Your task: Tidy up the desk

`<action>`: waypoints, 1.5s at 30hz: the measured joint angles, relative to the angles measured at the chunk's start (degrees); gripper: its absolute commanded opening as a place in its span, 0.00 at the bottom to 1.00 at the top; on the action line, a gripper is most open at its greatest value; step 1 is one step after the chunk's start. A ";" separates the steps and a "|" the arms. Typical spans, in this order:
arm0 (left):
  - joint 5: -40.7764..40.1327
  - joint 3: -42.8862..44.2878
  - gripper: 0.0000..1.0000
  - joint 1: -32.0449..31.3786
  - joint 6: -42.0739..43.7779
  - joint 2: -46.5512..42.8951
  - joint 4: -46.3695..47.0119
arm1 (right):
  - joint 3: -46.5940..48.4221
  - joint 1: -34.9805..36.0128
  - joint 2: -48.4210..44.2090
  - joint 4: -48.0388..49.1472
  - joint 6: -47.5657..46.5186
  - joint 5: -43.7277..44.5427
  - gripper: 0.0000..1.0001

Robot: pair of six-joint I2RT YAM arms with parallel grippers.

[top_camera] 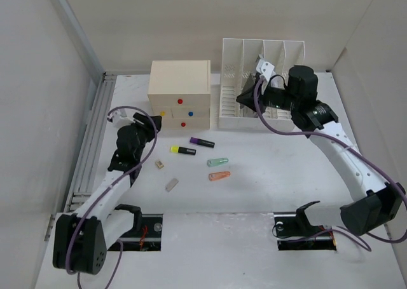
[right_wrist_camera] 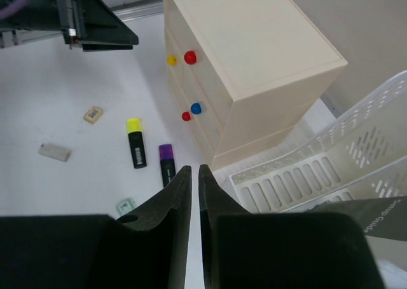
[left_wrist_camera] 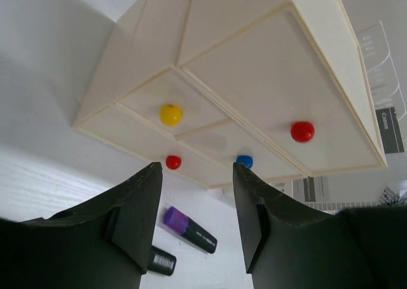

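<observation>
left hand (left_wrist_camera: 196,174) jaws apart, empty; right hand (right_wrist_camera: 194,169) nearly closed

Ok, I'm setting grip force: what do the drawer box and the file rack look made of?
The drawer box looks like cream-painted wood, matte, with flat panels and visible seams, though it could be laminate. The file rack looks like white moulded plastic, faintly glossy, with thin slotted walls.
</observation>
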 measured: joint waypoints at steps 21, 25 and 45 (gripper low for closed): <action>24.90 0.42 0.43 12.11 -4.26 24.13 21.62 | -1.18 -1.40 -0.63 1.97 2.99 -5.42 0.16; 23.71 1.51 0.43 12.11 -4.46 27.41 22.67 | -1.95 -1.70 -0.63 2.19 3.02 -5.64 0.16; 23.80 5.88 0.01 11.30 -5.18 32.76 25.49 | -3.80 -2.47 -0.63 3.67 3.06 -6.34 0.16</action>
